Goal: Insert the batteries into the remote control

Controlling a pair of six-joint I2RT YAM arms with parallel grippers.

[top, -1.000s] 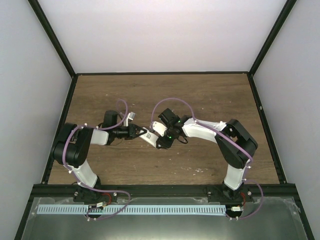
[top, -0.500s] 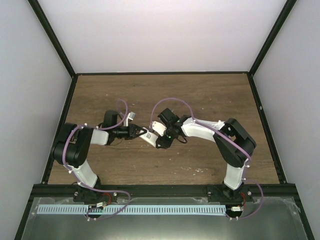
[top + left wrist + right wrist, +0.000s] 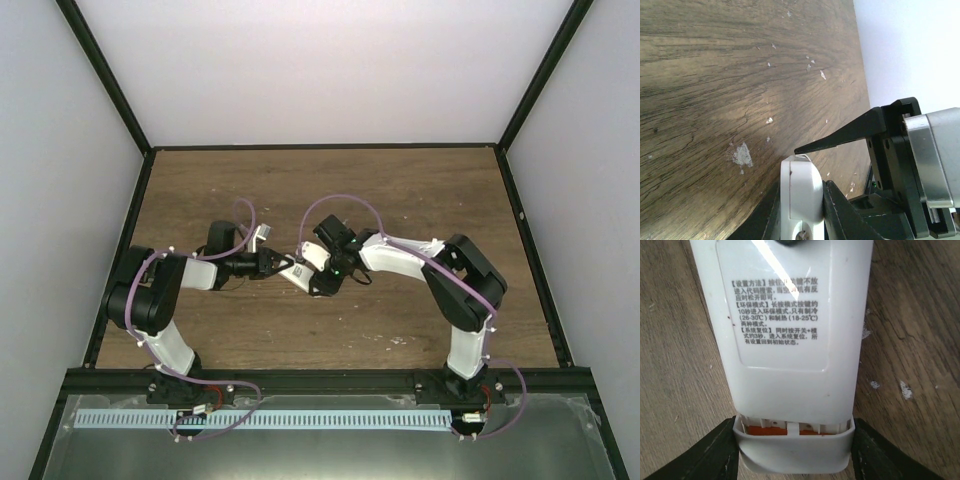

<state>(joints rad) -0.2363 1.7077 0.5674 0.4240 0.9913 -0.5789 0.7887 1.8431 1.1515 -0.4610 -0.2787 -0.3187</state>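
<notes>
The white remote control (image 3: 296,272) is held just above the wooden table between both grippers. My left gripper (image 3: 278,266) is shut on one end; in the left wrist view the remote (image 3: 801,190) stands on edge between its jaws (image 3: 800,200). My right gripper (image 3: 316,280) is open around the other end. In the right wrist view the remote (image 3: 790,315) shows its label face, with my right gripper (image 3: 794,456) at the end's sides. A narrow gap in the back shows the orange-red batteries (image 3: 760,430) inside. One right fingertip (image 3: 840,138) reaches over the remote's end.
Pale crumbs and a scuffed patch (image 3: 742,154) dot the brown wooden table (image 3: 400,190), with more specks near the front (image 3: 395,340). White walls and a black frame (image 3: 520,230) enclose the table on three sides.
My right arm has shifted slightly left, closer to the left gripper. The remote and the left arm have barely moved.
</notes>
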